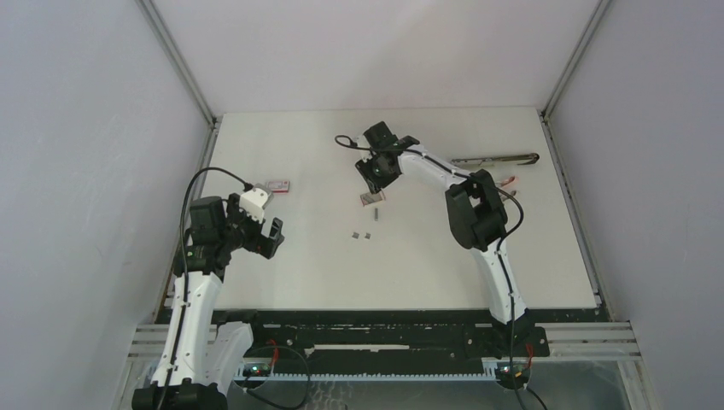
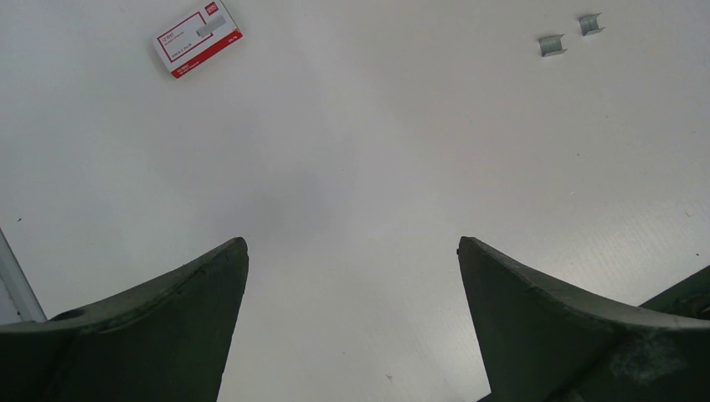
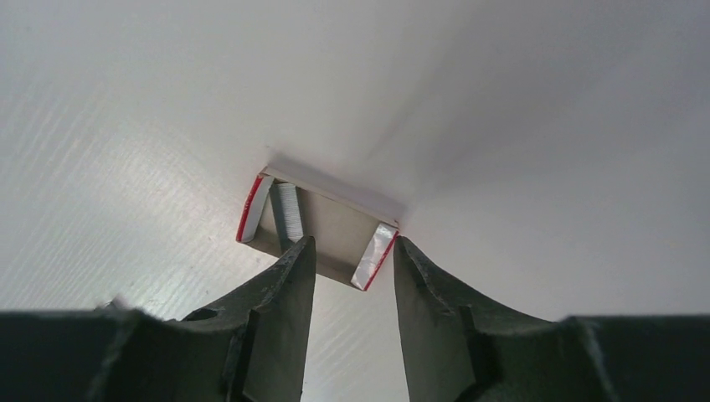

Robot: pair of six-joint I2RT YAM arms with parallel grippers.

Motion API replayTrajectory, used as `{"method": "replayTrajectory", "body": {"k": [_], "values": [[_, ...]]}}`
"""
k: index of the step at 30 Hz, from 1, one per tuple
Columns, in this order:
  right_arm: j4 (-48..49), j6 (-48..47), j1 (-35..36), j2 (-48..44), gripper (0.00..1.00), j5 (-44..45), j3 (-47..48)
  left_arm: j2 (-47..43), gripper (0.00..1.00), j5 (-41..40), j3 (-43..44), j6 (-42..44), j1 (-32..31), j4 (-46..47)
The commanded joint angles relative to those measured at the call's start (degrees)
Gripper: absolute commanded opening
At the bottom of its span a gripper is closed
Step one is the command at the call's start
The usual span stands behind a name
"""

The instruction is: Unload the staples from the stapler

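The stapler point(image 1: 495, 159), long and dark with a metal rail, lies at the table's far right, away from both grippers. Two short grey staples point(image 1: 353, 233) point(image 2: 551, 44) rest mid-table. A third grey strip of staples point(image 3: 287, 213) lies inside a small open red-edged box tray point(image 3: 331, 226) point(image 1: 370, 199). My right gripper point(image 3: 350, 247) point(image 1: 376, 175) hangs over that tray, its jaws narrowed around the tray's right wall point(image 3: 374, 255), with a gap still showing. My left gripper point(image 2: 352, 251) point(image 1: 265, 218) is wide open above bare table with nothing between its fingers.
A closed red-and-white box point(image 1: 279, 185) point(image 2: 198, 38) lies just beyond the left gripper. Something small and red point(image 1: 507, 181) sits near the stapler, beside the right arm's elbow. Grey walls and metal rails bound the white table point(image 1: 410, 265).
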Motion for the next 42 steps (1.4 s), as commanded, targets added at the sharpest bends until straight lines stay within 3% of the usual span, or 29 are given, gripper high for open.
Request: {"method": "replayTrajectory", "body": {"k": [1,25,38,42], "values": [[0.61,-1.0,0.73,-0.29,0.39,-2.11,2.11,0.13,1.0,0.94,-0.72,-0.55,0.52,1.33],[-1.42,-1.0,1.53,3.34,0.23,-3.49,5.12,-0.08,1.0,0.96,-0.79,-0.43,0.57,1.33],[-1.95,-0.87,1.95,4.27,0.21,-2.69,5.79,-0.14,1.0,0.89,-0.82,-0.43,0.59,1.31],[-2.24,-0.76,2.16,4.54,0.12,-2.26,6.23,-0.25,1.0,0.94,-0.85,-0.41,0.59,1.29]]}}
